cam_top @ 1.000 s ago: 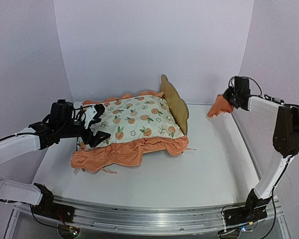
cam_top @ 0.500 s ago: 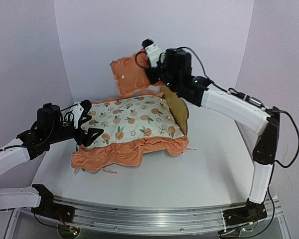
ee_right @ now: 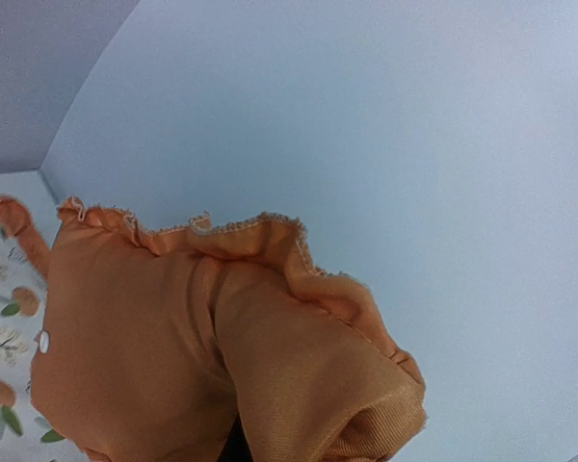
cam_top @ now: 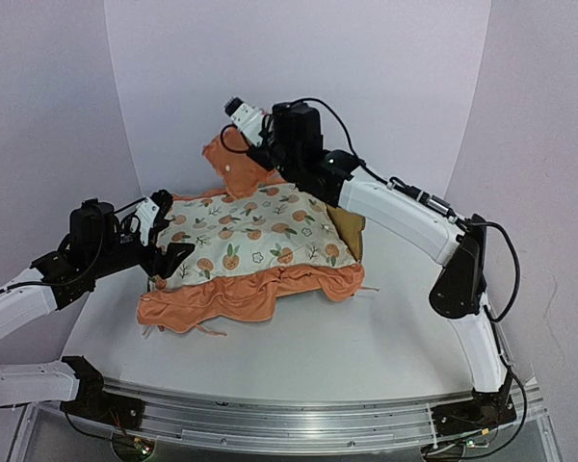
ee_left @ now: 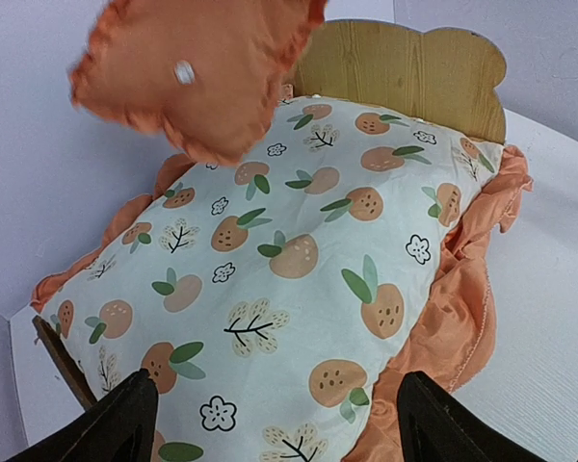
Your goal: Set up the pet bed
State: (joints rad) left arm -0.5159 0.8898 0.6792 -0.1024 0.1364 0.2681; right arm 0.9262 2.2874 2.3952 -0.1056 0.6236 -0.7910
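Bed: the pet bed [cam_top: 350,229] stands on the table [cam_top: 385,337] under the mattress [cam_top: 255,231]; only its headboard [ee_left: 405,72] and a bit of its foot end show.
Right gripper [cam_top: 258,152]: clenched on the small pillow [cam_top: 233,171], held above the head end.
Left gripper [cam_top: 170,231]: jaws wide apart and empty, at the foot end.
Advice: lower the pillow flat against the headboard, and only then release it.

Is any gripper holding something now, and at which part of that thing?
The right gripper holds the small orange pillow by one ruffled edge; fabric hides the exact pinch. The left gripper is open, holding nothing.
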